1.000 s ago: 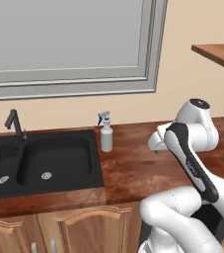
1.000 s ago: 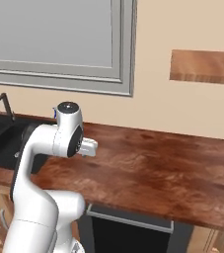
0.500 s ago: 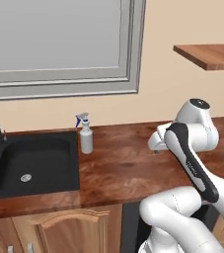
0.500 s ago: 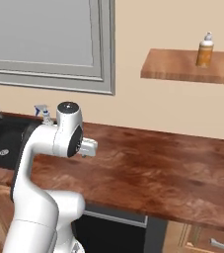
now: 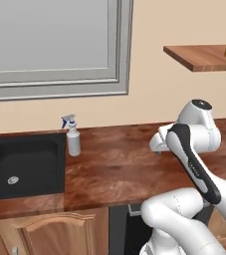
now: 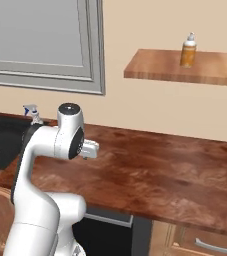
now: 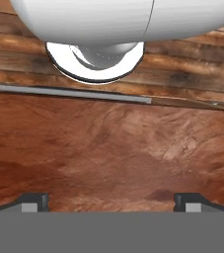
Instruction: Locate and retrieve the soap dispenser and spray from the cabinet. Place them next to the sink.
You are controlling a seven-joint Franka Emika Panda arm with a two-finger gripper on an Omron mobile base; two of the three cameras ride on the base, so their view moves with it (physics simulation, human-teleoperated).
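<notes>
My end effector (image 7: 111, 201) hangs spread wide and empty over the reddish-brown wooden surface (image 5: 124, 164), while the grey spray bottle with a blue trigger (image 5: 72, 135) stands just beside the black sink (image 5: 22, 167) and the small amber soap dispenser (image 6: 188, 50) stands upright on the thin reddish-brown shelf board (image 6: 185, 67).

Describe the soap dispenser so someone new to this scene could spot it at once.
Look high on the beige wall to the right of the window, where a thin reddish-brown shelf juts out. The soap dispenser stands upright on it, alone. It is a small amber-orange bottle with a white pump top, unlike the taller grey spray with a blue trigger down by the sink.
</notes>
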